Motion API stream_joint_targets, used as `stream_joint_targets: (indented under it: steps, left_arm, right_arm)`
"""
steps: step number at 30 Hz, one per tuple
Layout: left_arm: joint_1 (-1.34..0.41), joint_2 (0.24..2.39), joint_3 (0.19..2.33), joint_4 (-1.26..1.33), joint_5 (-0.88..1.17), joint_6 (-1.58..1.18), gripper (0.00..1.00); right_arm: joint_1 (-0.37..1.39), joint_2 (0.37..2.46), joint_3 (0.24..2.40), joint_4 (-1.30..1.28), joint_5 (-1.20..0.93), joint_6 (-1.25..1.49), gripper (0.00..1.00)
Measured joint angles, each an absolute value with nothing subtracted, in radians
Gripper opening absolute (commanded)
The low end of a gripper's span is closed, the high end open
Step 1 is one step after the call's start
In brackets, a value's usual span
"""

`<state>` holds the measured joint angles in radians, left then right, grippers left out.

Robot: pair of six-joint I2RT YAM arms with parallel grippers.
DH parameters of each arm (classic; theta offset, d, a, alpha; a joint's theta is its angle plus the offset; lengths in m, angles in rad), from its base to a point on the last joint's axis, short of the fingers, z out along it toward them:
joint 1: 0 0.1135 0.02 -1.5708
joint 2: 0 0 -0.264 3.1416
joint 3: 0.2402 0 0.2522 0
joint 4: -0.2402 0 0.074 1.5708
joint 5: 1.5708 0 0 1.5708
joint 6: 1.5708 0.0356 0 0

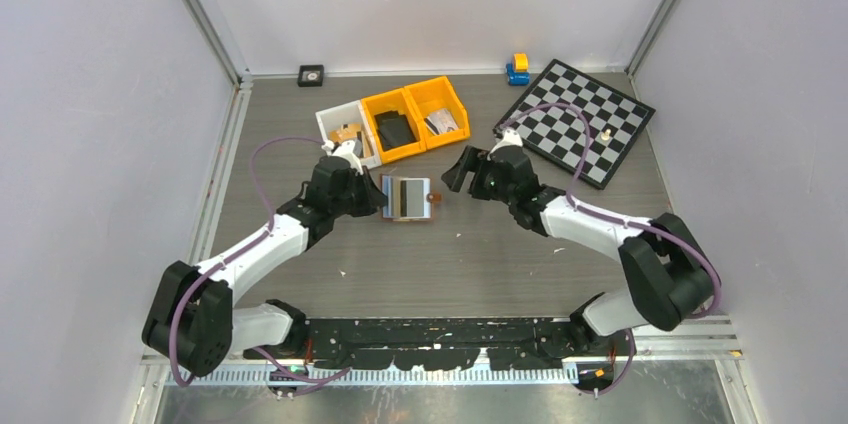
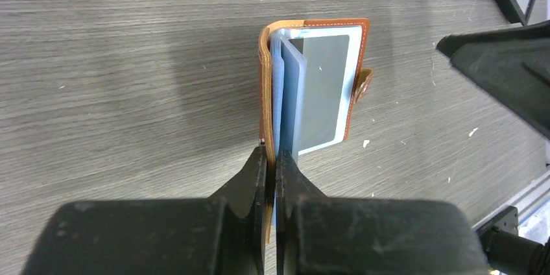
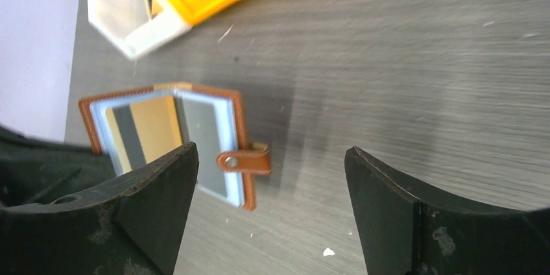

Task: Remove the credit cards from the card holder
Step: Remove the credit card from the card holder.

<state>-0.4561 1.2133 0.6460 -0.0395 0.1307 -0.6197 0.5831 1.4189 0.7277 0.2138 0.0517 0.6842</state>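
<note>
Black left gripper tight on card holder edge; right gripper agape.

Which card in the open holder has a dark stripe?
The beige card, on the side away from the snap strap; the grey card beside it is plain.

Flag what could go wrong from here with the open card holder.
1. The left hand is shut on just one edge of the brown leather-like folding card holder; pulling a card may drag or flip the whole holder.
2. The open right hand sits off to the side, nearest the brown snap strap; closing there could catch the strap rather than the beige striped card.
</note>
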Motion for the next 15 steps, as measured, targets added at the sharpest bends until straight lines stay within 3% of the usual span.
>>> stream_joint_targets:
  steps: [8,15]
  left_arm:
    - [-0.456,1.213,0.649,-0.075,0.097,-0.601,0.0]
    - [-0.456,1.213,0.65,-0.08,0.097,-0.6,0.0]
  right_arm:
    - [0.583,1.583,0.736,0.359,-0.241,0.682,0.88]
    - [0.583,1.757,0.766,0.422,-0.363,0.723,0.88]
